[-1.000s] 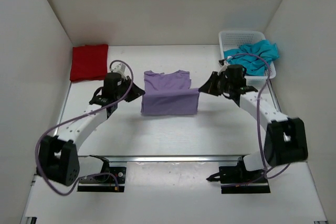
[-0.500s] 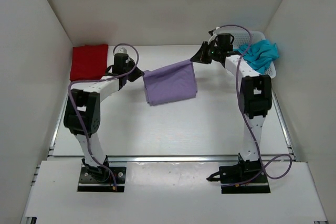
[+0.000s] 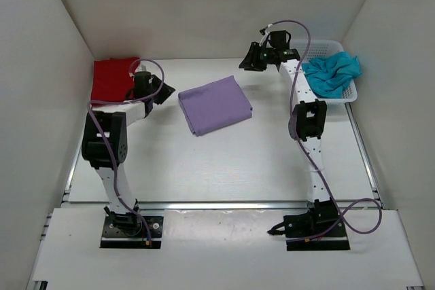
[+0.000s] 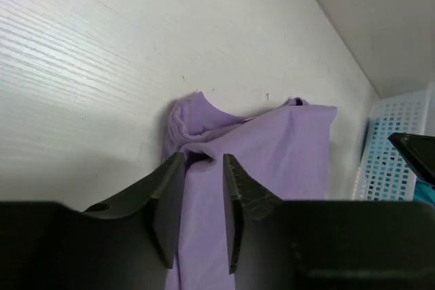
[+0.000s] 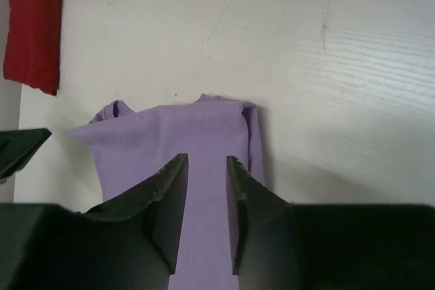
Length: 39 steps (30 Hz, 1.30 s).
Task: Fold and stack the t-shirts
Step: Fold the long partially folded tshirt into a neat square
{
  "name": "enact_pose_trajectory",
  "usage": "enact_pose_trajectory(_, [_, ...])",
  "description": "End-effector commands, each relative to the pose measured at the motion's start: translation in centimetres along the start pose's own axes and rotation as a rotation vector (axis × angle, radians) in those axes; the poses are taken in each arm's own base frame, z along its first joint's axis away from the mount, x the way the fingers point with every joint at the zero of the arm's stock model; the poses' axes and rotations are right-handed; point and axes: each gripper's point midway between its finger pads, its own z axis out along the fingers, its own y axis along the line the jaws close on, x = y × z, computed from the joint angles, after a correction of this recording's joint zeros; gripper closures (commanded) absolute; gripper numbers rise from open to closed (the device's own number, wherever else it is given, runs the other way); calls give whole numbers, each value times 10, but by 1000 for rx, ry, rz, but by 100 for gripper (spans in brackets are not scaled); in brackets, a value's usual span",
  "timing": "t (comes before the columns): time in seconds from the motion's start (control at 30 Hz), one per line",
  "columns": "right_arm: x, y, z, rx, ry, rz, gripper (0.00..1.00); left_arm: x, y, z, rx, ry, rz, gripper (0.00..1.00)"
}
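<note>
The lavender t-shirt [image 3: 215, 104] lies folded in a flat rectangle mid-table, also seen in the left wrist view [image 4: 285, 147] and the right wrist view [image 5: 170, 140]. My left gripper [image 3: 163, 91] hovers just off its left edge, jaws open and empty [image 4: 204, 162]. My right gripper [image 3: 246, 61] hangs off its far right corner, jaws open with nothing between them [image 5: 207, 162]. The red t-shirt [image 3: 112, 79] lies folded at the far left [image 5: 30, 25]. The teal t-shirt [image 3: 331, 75] is crumpled in the basket.
A white mesh basket [image 3: 329, 48] stands at the far right by the wall [image 4: 394, 161]. White walls close in the left, back and right sides. Both arms stretch far toward the back of the table.
Both grippers have opened and let go of the lavender shirt, which now lies folded flat on the table. Both arms have pulled slightly outward from it.
</note>
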Motion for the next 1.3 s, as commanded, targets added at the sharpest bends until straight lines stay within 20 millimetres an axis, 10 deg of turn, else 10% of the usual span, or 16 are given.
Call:
enact_pose_trajectory(0.0, [-3, 44, -27, 45, 21, -105, 75, -11, -50, -39, 128, -97, 41, 62])
enact_pose_trajectory(0.1, [8, 56, -24, 82, 46, -145, 100, 13, -85, -49, 198, -90, 108, 62])
enact_pose_trajectory(0.23, [27, 54, -17, 99, 103, -158, 100, 34, -95, -28, 229, -22, 114, 62])
enact_pose_trajectory(0.6, [61, 21, 8, 42, 195, -81, 99, 17, -29, 42, 117, 41, 39, 64])
enact_pose_trajectory(0.97, [103, -29, 42, 108, 270, -20, 100, 11, -13, 41, 144, 40, -38, 48])
enact_pose_trajectory(1.27, [12, 20, -31, 157, 76, -122, 100, -31, -47, -32, 146, -124, 53, 41])
